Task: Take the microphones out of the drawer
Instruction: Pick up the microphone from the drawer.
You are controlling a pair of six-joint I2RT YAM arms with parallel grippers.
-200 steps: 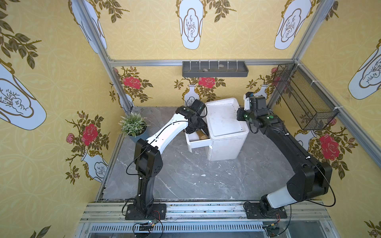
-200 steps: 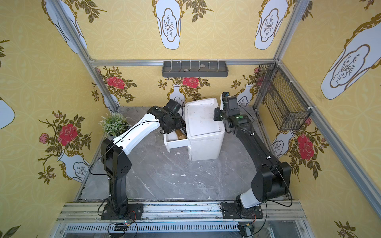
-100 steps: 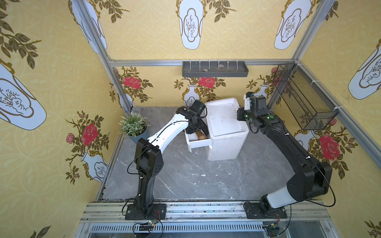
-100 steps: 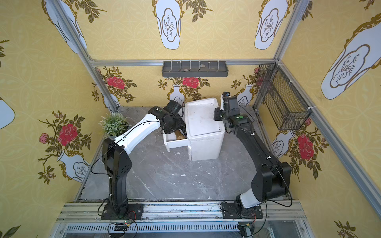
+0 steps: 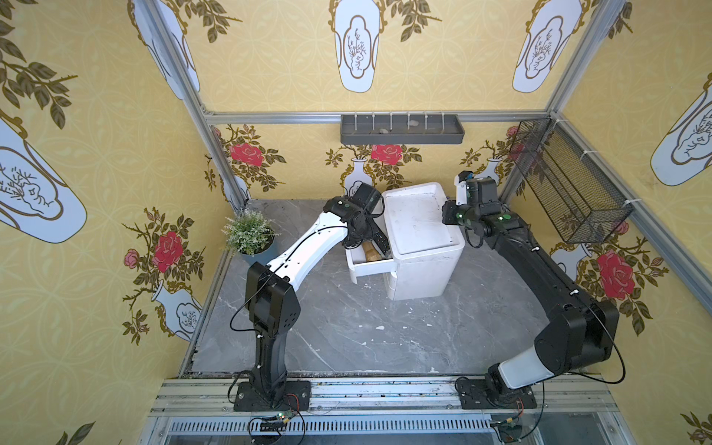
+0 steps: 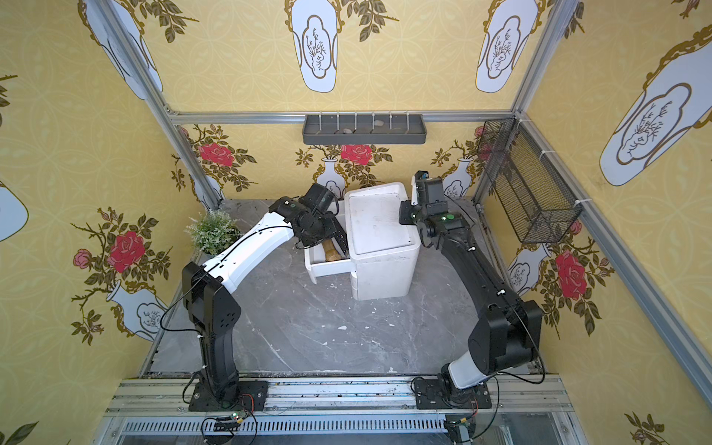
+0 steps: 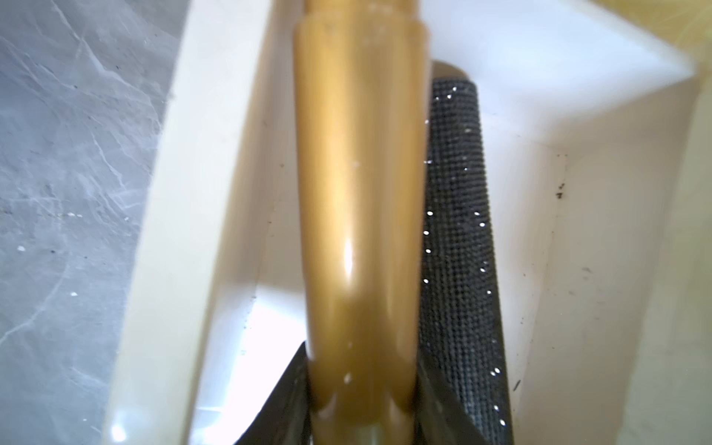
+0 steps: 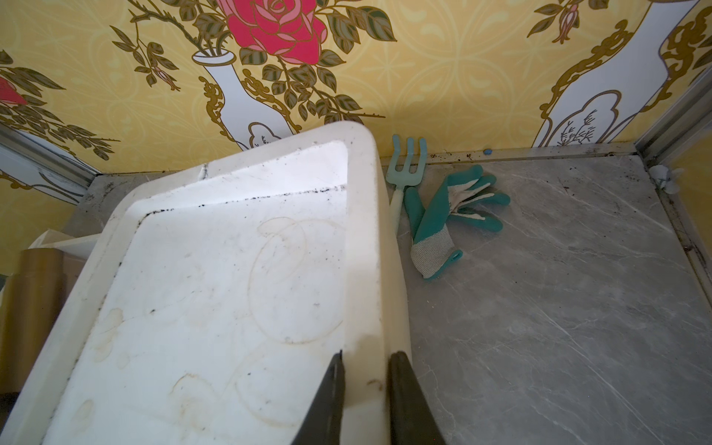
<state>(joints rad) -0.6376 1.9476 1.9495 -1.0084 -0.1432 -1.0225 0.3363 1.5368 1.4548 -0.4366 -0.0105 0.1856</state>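
Left gripper [image 5: 379, 246]: reaches down into the open drawer, its jaws pinching the gold handle of the microphone [image 7: 362, 192].
Left fingers [image 7: 454, 231]: one dotted black pad lies flat against the side of the handle. The opposite finger is mostly hidden behind the gold body.
Microphone: lies inside the drawer [image 5: 368, 267], caught between the left jaws. Its handle runs lengthwise out past their tips.
Drawer: pulled out of the side of the white drawer unit [image 5: 420, 227], with a white wall on either side of the left jaws.
Right gripper [image 8: 368, 356]: jaws nearly together, clamped on the raised rim of the drawer unit's top, one finger inside the rim and one outside.
Marks on the unit's top: faint ring stains and dark specks ahead of the right jaws.
Beyond the right jaws: a pale green garden fork [image 8: 406, 162] and a teal glove [image 8: 443, 215] lie side by side on the grey marble table [image 8: 558, 308], just beside the unit's far corner.
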